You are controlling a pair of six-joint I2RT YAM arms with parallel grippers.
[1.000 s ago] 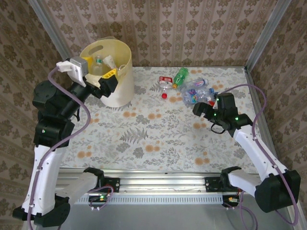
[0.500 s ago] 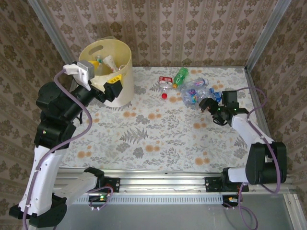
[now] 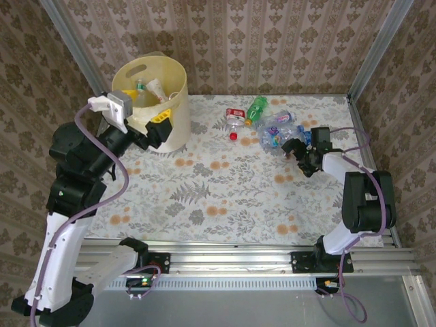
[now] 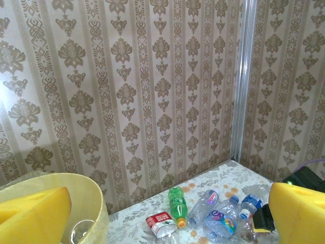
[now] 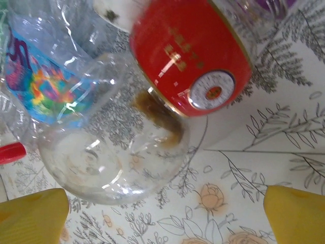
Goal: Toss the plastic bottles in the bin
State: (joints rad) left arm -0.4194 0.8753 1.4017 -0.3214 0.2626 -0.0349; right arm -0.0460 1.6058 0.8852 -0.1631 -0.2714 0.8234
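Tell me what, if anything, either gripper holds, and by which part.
Nothing. The left gripper is open by the bin; the right gripper is open, the red-labelled bottle lying just ahead, not between its jaws.

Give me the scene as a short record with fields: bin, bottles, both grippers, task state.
bottles: a cluster lying at the far right of the table
bin: upright at the far left, a few bottles inside
left gripper: open, empty, by the bin's rim
right gripper: open, empty, at the cluster's near edge, a clear bottle just ahead of it
task state: not finished
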